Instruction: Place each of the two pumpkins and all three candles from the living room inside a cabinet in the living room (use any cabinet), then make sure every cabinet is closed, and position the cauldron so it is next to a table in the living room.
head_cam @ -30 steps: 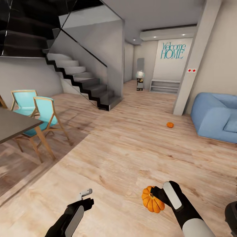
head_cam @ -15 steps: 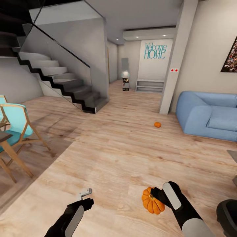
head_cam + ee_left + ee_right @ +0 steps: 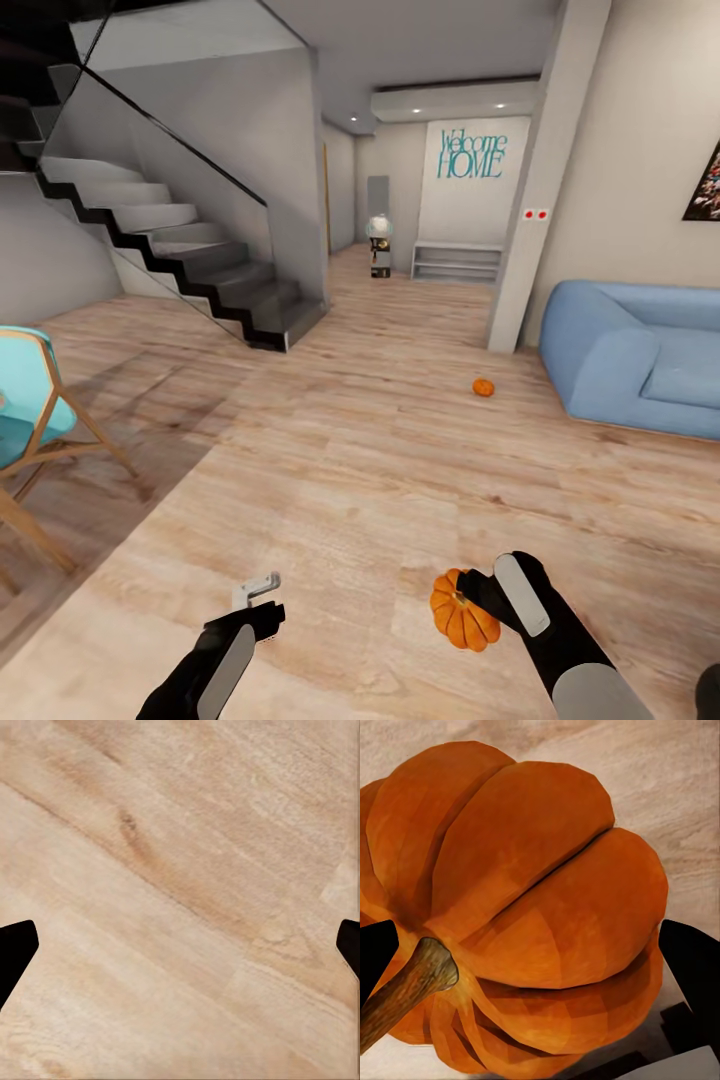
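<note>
Head view, from left to right: a turquoise chair (image 3: 25, 420) with angled pale wooden legs, a staircase (image 3: 170, 255) of grey treads edged in black behind a glass panel, and a pale, streaky wood-plank floor (image 3: 350, 450) running back to a white wall with teal "Welcome HOME" lettering (image 3: 472, 154). Low in the picture, the left gripper (image 3: 258, 590) hangs above the planks with nothing in it; in the left wrist view its 2 dark fingertips (image 3: 15, 952) sit at opposite edges, spread wide over bare grain. Next comes the held pumpkin (image 3: 462, 610), orange, round and deeply ribbed, clamped by the right gripper (image 3: 480, 600); the right wrist view shows its smooth segmented skin and rough brown stem (image 3: 405, 990) between the 2 black fingers (image 3: 690, 960). Farther off, a 2nd small pumpkin (image 3: 484, 387) lies on the floor near a grey pillar (image 3: 530, 200), just before the rounded blue sofa (image 3: 640, 355) at far right.
</note>
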Motion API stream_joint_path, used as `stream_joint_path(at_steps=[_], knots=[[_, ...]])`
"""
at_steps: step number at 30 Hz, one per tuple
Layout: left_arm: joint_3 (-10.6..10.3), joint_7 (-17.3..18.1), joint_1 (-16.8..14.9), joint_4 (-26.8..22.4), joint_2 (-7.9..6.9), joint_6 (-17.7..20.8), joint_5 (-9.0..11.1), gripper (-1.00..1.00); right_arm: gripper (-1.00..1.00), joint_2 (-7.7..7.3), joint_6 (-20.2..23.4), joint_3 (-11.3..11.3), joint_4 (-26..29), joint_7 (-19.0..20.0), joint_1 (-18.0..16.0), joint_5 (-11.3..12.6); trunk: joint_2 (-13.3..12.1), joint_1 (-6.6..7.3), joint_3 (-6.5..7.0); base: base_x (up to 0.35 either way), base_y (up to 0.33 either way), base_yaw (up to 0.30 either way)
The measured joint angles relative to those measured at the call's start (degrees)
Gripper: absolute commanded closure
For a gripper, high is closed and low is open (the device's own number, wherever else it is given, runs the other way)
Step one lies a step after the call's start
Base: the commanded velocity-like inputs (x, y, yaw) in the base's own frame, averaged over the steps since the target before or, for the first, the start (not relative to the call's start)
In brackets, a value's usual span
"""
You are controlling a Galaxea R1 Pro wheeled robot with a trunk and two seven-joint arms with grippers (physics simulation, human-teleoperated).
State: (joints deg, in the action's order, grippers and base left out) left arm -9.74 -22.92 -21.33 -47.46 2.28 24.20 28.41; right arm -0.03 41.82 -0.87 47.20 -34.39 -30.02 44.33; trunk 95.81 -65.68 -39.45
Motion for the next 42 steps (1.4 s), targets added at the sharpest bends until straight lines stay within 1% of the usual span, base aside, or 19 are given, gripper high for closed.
stream_joint_path(at_steps=[3,7,21,25,31,42], knots=[[-0.01,0.00,0.00,0.00,0.03,-0.01,0.00,-1.00,1.00,-0.03,-0.01,-0.01,0.00,-0.01,0.00,0.17,0.00,0.00,0.00,0.347,0.000,-0.028],[-0.01,0.00,0.00,0.00,0.04,-0.04,0.00,-1.00,1.00,-0.02,-0.02,-0.01,0.00,0.01,0.00,0.18,0.00,0.00,0.00,0.311,0.000,-0.203],[-0.01,0.00,0.00,0.00,0.04,-0.04,0.01,-1.00,1.00,-0.07,-0.02,-0.01,0.00,0.04,0.00,0.29,0.00,-0.03,0.00,0.033,0.000,-0.279],[-0.01,0.00,0.00,0.00,0.04,-0.04,0.00,-1.00,1.00,-0.05,-0.04,-0.01,0.00,0.01,-0.01,0.22,0.00,-0.02,0.00,0.172,0.000,-0.285],[-0.01,0.00,0.01,0.00,-0.03,-0.04,0.00,-1.00,1.00,-0.02,-0.01,-0.01,0.00,0.02,0.00,0.17,0.00,0.00,0.00,0.316,0.000,-0.276],[-0.01,0.00,0.00,0.00,-0.05,-0.05,0.00,-1.00,1.00,0.03,-0.02,0.08,0.00,0.02,0.00,-0.23,0.00,0.00,0.00,0.346,0.000,-0.031]])
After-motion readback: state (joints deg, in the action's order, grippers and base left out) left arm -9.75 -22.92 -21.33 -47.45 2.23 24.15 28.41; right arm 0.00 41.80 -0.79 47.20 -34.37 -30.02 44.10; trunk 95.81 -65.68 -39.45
